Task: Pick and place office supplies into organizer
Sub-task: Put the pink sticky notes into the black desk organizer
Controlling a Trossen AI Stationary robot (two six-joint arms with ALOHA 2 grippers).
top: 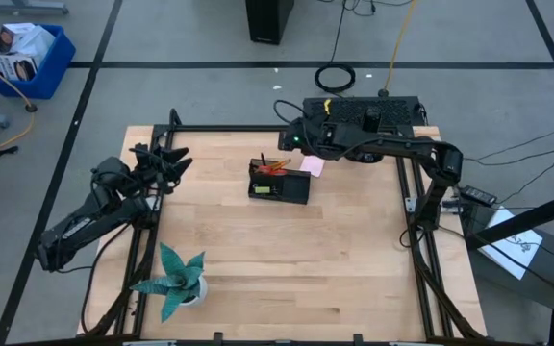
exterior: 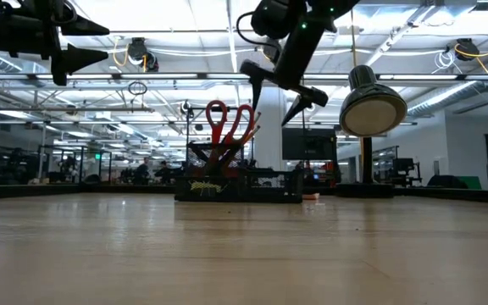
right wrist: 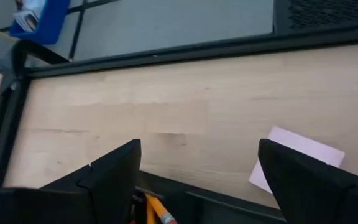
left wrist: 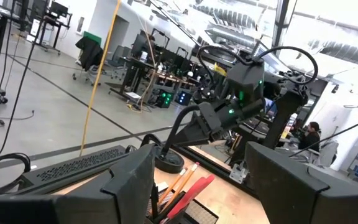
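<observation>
The organizer (top: 279,183) is seen just above the middle of the wooden counter (top: 287,259), with red scissors (exterior: 230,121) and orange pencils (top: 275,168) standing upright in it. A pink pad (top: 312,165) is laid flat on the counter at about 1 o'clock from the organizer, just beside its corner. The right claw (top: 287,141) is held in the air at 12 o'clock from the organizer, near the counter's far edge; its fingers (exterior: 252,80) are spread wide and nothing is gripped between them. In the right wrist view the pad (right wrist: 297,157) and a pencil tip (right wrist: 156,210) are caught below the parted fingers. The left claw (top: 168,163) is parked at 9 o'clock, over the counter's left edge, well apart from the organizer, partly open and empty. A teal plant (top: 174,281) is set at 7 o'clock.
</observation>
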